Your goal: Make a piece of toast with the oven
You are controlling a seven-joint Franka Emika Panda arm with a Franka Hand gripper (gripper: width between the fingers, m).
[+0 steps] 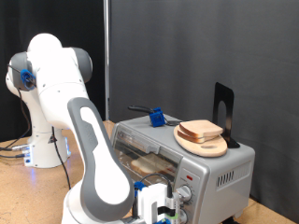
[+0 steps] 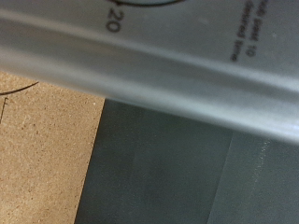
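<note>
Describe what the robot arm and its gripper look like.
The arm has rounded white shells with light grey inner sections and darker grey joint caps, plus small blue parts at the shoulder joint. Its white base has a cable trailing off it. The gripper, at the exterior view's bottom, is white with blue fittings and dark parts.

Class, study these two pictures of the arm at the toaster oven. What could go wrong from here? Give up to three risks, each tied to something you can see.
1. The gripper sits low at the oven front, close by the knobs; it might bump one.
2. The bread lies on a plate on the oven's roof, near the edge; a knock could slide it off.
3. The wrist view shows blurred grey metal and a dial number, so aiming may be poor.
</note>
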